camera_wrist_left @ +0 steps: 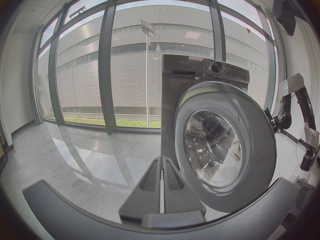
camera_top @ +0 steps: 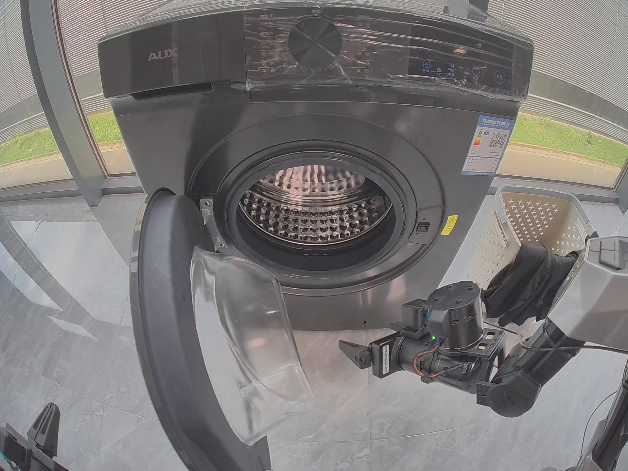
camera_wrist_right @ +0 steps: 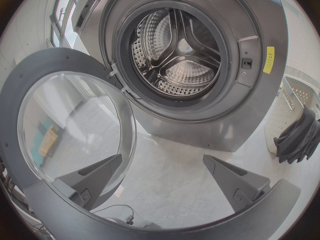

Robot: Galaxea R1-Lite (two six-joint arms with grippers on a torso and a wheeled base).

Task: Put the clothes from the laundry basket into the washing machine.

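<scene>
Nothing is loaded yet: the grey front-loading washing machine has a bare steel drum, and the black garment hangs over the rim of the cream perforated plastic laundry basket at the machine's 4 o'clock. The right tool is spread open and empty, the left tool pressed closed on nothing. The round glass door stands open at 7 o'clock, beside the opening.

The dark grey front-loading washing machine carries silver lettering on its glossy drawer front. A blue-and-white rating label and a small yellow sticker sit above the right gripper, their print too small to read.
</scene>
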